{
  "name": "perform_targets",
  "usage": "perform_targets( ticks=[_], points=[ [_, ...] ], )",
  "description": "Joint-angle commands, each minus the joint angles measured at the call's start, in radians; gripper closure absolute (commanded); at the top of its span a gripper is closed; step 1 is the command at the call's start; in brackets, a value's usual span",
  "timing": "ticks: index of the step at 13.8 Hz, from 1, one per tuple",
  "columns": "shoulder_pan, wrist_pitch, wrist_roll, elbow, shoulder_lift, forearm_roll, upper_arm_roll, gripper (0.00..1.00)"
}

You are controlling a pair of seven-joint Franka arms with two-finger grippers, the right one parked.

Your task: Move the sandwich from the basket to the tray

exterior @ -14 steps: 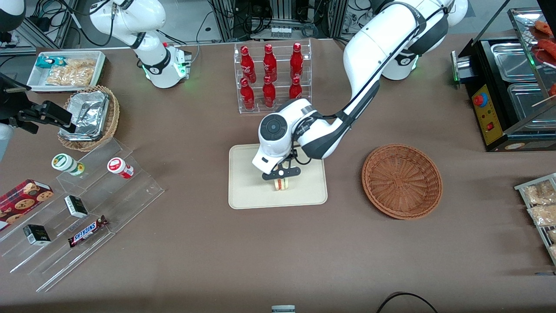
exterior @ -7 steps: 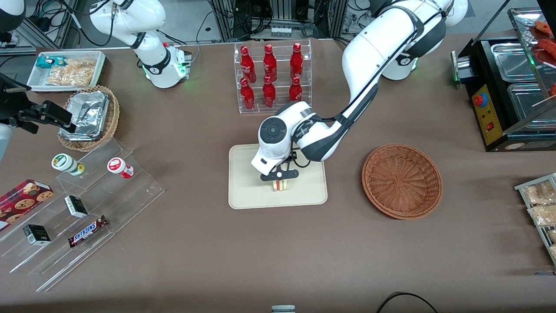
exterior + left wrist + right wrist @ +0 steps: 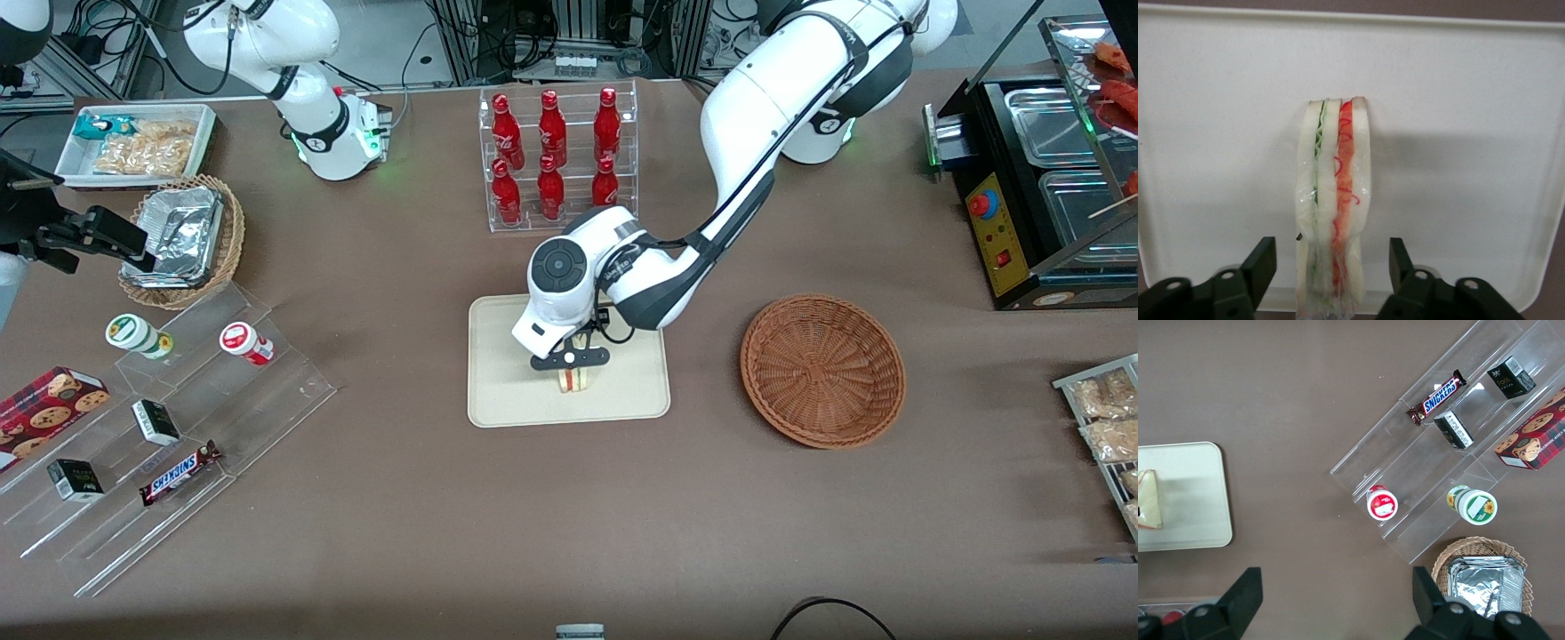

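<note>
The sandwich [image 3: 575,380] stands on its edge on the beige tray [image 3: 507,378], in the middle of the tray. My left gripper [image 3: 572,359] hangs just above it and is open. In the left wrist view the fingers [image 3: 1261,261] stand on either side of the sandwich [image 3: 1333,200], with a visible gap on each side and tray [image 3: 1458,133] surface beneath. The right wrist view shows the sandwich [image 3: 1150,500] on the tray [image 3: 1195,493] too. The reddish-brown basket [image 3: 822,369] sits beside the tray toward the working arm's end, with nothing in it.
A clear rack of red bottles [image 3: 556,156] stands farther from the camera than the tray. Clear stepped shelves with snacks [image 3: 178,418] and a foil-lined basket [image 3: 182,236] lie toward the parked arm's end. A black warmer [image 3: 1040,178] stands at the working arm's end.
The gripper has hardly moved. The sandwich has stayed in place on the tray.
</note>
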Motion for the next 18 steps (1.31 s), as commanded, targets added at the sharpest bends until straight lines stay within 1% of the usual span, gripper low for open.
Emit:
perform_targets(
  ticks=[1, 3, 4, 6, 8, 10, 12, 16, 17, 18],
  points=[
    [-0.002, -0.080, -0.006, 0.011, -0.092, 0.006, 0.004, 0.00],
    [0.002, -0.132, -0.002, 0.008, -0.157, 0.006, 0.011, 0.00],
    [0.022, -0.149, 0.004, -0.001, -0.191, 0.006, 0.012, 0.00],
    [0.070, -0.201, 0.011, -0.003, -0.225, 0.005, 0.009, 0.00],
    [0.090, -0.254, 0.009, -0.004, -0.253, 0.005, 0.011, 0.00],
    [0.142, -0.359, 0.000, -0.009, -0.276, 0.005, 0.011, 0.00],
    [0.220, -0.409, 0.014, -0.038, -0.317, 0.005, 0.006, 0.00],
    [0.327, -0.397, 0.161, -0.164, -0.401, 0.003, 0.004, 0.00],
    [0.360, -0.396, 0.203, -0.193, -0.426, -0.007, 0.004, 0.00],
    [0.381, -0.396, 0.252, -0.211, -0.449, -0.045, 0.004, 0.00]
  ],
)
